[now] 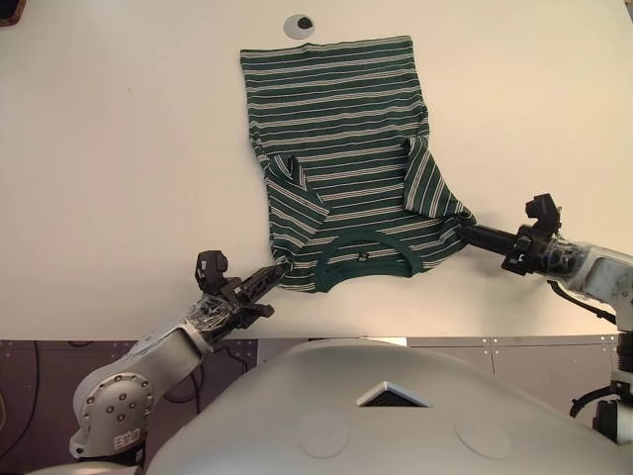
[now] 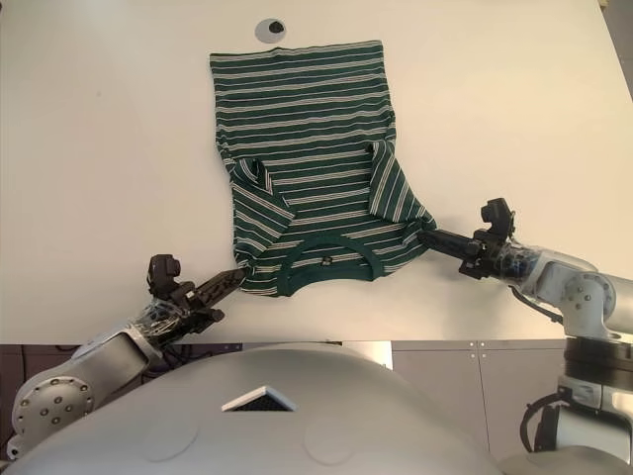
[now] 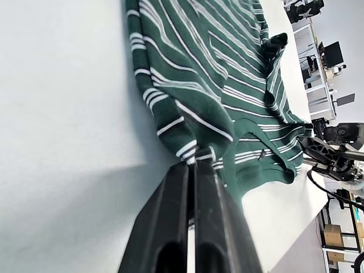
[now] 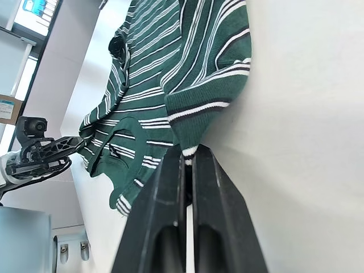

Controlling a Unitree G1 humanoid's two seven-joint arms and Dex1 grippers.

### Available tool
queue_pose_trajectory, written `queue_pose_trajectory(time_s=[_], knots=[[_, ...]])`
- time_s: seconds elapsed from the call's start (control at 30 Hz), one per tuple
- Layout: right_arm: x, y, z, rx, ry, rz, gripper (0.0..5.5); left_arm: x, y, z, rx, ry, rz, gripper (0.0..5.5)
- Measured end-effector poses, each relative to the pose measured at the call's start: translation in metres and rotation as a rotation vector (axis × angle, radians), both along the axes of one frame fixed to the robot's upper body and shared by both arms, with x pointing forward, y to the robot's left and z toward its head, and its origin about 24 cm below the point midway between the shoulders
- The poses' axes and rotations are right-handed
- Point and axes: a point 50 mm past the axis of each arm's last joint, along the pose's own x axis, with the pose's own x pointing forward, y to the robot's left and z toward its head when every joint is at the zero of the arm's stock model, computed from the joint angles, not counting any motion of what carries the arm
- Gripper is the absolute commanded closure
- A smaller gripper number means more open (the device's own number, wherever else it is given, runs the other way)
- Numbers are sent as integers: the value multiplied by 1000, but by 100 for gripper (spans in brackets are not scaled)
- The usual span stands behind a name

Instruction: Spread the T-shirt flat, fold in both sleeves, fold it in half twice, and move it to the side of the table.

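Left pincer [image 1: 281, 267]: pinching T-shirt [image 1: 341, 129] left shoulder corner | right pincer [image 1: 467, 228]: pinching right shoulder corner | T-shirt: flat on desk [image 1: 119, 198], sleeves [image 1: 299, 190] folded in

No text, number or sign can be read with certainty. A small label [image 1: 362, 259] is seen inside the neckline of the T-shirt [image 1: 341, 129], at the garment's 6 o'clock end, but its print is too small to be made out. A short printed marking [image 1: 124, 438] is carried on a joint housing of the left arm [image 1: 148, 368], at about 7 o'clock in the head view. Its characters cannot be told.
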Motion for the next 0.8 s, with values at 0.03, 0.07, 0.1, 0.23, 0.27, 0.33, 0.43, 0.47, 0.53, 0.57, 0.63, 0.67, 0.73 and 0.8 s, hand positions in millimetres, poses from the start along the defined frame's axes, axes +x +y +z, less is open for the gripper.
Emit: queue_pose_trajectory(time_s=[0.03,0.07,0.1,0.23,0.27,0.33,0.43,0.47,0.53,0.57,0.63,0.67,0.73,0.8], knots=[[-2,-2,1,-3,9,14,550,-1,1,1,1,-1,-8,546],[-7,-5,2,11,20,25,550,-3,3,3,-8,-10,-20,546],[-11,-5,2,35,28,42,550,-5,5,6,-10,-23,-35,546],[-31,-7,9,79,64,129,550,-6,12,18,-22,-93,-79,546],[-32,-7,12,87,56,144,550,-6,12,20,-27,-109,-87,546],[-36,-5,14,115,55,171,550,-9,11,24,-57,-133,-106,546],[-39,-7,23,150,37,205,550,-13,13,33,-90,-186,-125,546],[-38,-6,26,159,23,210,550,-12,13,35,-94,-200,-121,546],[-34,-3,32,172,-4,226,550,-3,16,41,-97,-252,-110,546],[-30,-2,35,182,-21,231,550,4,16,44,-97,-282,-106,546],[-12,1,44,154,-69,227,550,20,20,49,-76,-322,-93,546],[-2,3,49,136,-88,218,550,28,22,51,-65,-344,-85,546],[25,9,64,98,-145,196,550,45,24,54,-51,-369,-67,546],[52,19,77,78,-205,169,550,64,28,55,-16,-380,-65,546]])
